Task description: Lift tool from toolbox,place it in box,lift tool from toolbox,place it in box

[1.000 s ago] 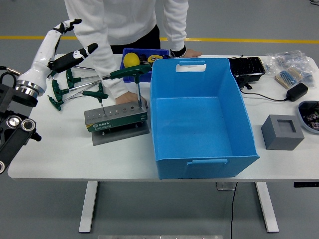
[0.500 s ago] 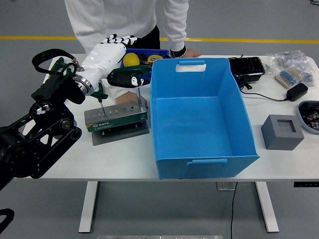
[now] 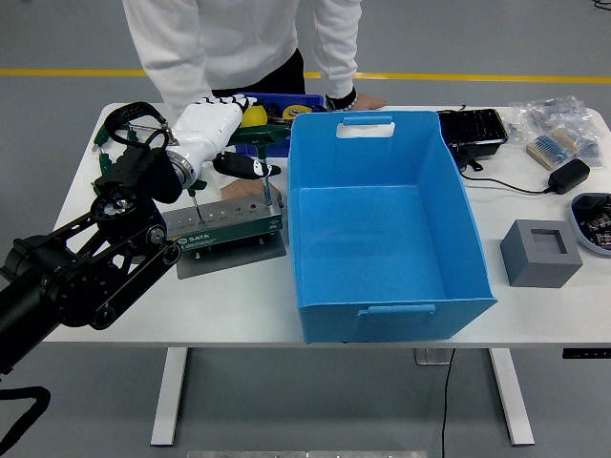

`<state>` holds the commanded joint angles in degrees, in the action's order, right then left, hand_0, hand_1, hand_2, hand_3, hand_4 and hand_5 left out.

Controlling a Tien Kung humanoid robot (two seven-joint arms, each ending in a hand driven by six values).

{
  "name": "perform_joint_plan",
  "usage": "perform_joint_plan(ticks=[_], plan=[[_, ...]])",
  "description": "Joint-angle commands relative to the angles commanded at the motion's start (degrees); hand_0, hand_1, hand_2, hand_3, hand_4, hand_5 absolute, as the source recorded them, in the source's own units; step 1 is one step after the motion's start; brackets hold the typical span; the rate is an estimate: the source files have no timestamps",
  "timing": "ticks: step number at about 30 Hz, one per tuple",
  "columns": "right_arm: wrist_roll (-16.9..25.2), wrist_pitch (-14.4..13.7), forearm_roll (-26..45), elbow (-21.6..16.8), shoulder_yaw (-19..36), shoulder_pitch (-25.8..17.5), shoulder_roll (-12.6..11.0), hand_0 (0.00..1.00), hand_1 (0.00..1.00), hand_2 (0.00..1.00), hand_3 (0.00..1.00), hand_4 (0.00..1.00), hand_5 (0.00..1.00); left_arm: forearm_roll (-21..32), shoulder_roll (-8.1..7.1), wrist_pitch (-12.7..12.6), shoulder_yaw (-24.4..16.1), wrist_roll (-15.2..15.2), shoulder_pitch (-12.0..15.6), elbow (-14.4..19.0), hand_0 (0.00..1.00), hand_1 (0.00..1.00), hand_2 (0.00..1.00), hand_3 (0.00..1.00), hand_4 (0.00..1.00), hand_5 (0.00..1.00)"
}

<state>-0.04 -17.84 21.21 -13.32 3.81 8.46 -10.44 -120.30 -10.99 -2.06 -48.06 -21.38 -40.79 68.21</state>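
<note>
Lowered left robot hand now open around T-handle tool above toolbox.

The white table carries a blue box, toolbox and grey block.

Bright, even overhead light; soft shadows, sharp focus, perhaps slight edge distortion.
</note>
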Motion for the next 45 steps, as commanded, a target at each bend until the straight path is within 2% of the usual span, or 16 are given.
perform_joint_plan(ticks=[1,2,7,8,13,14,19,21,25,26,31,32,37,38,43,45], plan=[[0.0,0.0,0.0,0.0,0.0,0.0,0.0,0.696,0.673,0.723,0.553,0.791,0.690,-0.1,0.14,-0.3,0.3,-0.1,-0.2,-0.3,0.775,0.749,0.747,0.817,0.998,0.615],[0.0,0.0,0.0,0.0,0.0,0.0,0.0,0.696,0.671,0.724,0.553,0.791,0.692,-0.2,0.27,-0.5,0.6,-0.1,-0.4,-0.6,0.668,0.638,0.622,0.744,0.998,0.656],[0.0,0.0,-0.2,0.0,0.1,0.2,-0.1,0.696,0.671,0.724,0.553,0.791,0.692,-2.8,0.61,-0.7,2.4,-1.3,-1.7,-1.6,0.668,0.638,0.622,0.744,0.998,0.656],[0.0,-0.1,-0.1,0.0,0.0,0.2,-0.1,0.700,0.672,0.722,0.553,0.791,0.691,-3.1,0.62,-0.8,2.7,-1.5,-1.9,-1.7,0.572,0.538,0.515,0.671,0.998,0.720],[0.0,-0.1,-0.3,0.0,0.1,0.2,-0.2,0.700,0.672,0.722,0.553,0.791,0.691,-3.6,0.54,-1.0,4.3,-2.5,-2.6,-2.3,0.572,0.538,0.515,0.671,0.998,0.720],[0.0,-0.1,-0.4,0.0,0.2,0.2,-0.2,0.702,0.672,0.723,0.553,0.791,0.690,-3.5,0.48,-1.2,4.7,-2.7,-2.7,-2.6,0.521,0.503,0.490,0.595,0.998,0.829],[-0.1,-0.1,-0.6,0.0,0.3,0.2,-0.2,0.702,0.672,0.723,0.553,0.791,0.690,-3.7,0.25,-1.8,6.2,-3.1,-2.9,-4.0,0.521,0.503,0.490,0.595,0.998,0.829],[-0.1,-0.1,-0.7,0.0,0.4,0.2,-0.2,0.701,0.673,0.722,0.553,0.791,0.689,-3.3,0.29,-2.2,6.5,-3.2,-2.9,-4.6,0.474,0.456,0.462,0.552,0.998,0.842],[-0.3,-0.2,-1.2,0.0,0.7,0.3,-0.3,0.701,0.673,0.722,0.553,0.791,0.689,-1.3,0.49,-5.0,6.8,-3.5,-3.0,-5.6,0.474,0.456,0.462,0.552,0.998,0.842],[-0.3,-0.2,-1.3,0.0,0.7,0.3,-0.3,0.701,0.671,0.722,0.553,0.791,0.688,-1.2,0.54,-5.6,6.9,-3.5,-3.0,-5.7,0.403,0.346,0.353,0.440,0.998,0.881],[-0.3,-0.2,-1.5,0.0,0.8,0.4,-0.4,0.701,0.671,0.722,0.553,0.791,0.688,-1.3,0.79,-7.5,7.2,-3.5,-3.2,-6.4,0.403,0.346,0.353,0.440,0.998,0.881],[-0.3,-0.2,-1.6,0.0,0.9,0.4,-0.4,0.702,0.671,0.723,0.553,0.791,0.689,-1.1,0.79,-7.8,7.3,-3.5,-3.2,-6.5,0.347,0.243,0.268,0.348,0.998,0.909],[-0.3,-0.3,-1.7,0.0,0.9,0.5,-0.4,0.702,0.671,0.723,0.553,0.791,0.689,-0.3,0.67,-8.9,7.8,-3.1,-3.1,-7.6,0.347,0.243,0.268,0.348,0.998,0.909],[-0.3,-0.3,-1.7,0.0,0.9,0.5,-0.4,0.703,0.672,0.723,0.553,0.791,0.688,-0.2,0.67,-8.9,7.9,-3.1,-3.1,-7.8,0.296,0.188,0.212,0.275,0.998,0.917],[-0.5,-0.3,-2.3,0.0,1.2,0.5,-0.5,0.703,0.672,0.723,0.553,0.791,0.688,1.7,0.82,-9.9,7.8,-2.7,-2.8,-8.8,0.296,0.188,0.212,0.275,0.998,0.917],[-0.6,-0.3,-2.5,0.0,1.4,0.4,-0.4,0.703,0.671,0.723,0.553,0.791,0.688,2.8,1.01,-11.0,7.5,-2.5,-2.5,-9.2,0.240,0.149,0.181,0.227,0.998,0.913]])
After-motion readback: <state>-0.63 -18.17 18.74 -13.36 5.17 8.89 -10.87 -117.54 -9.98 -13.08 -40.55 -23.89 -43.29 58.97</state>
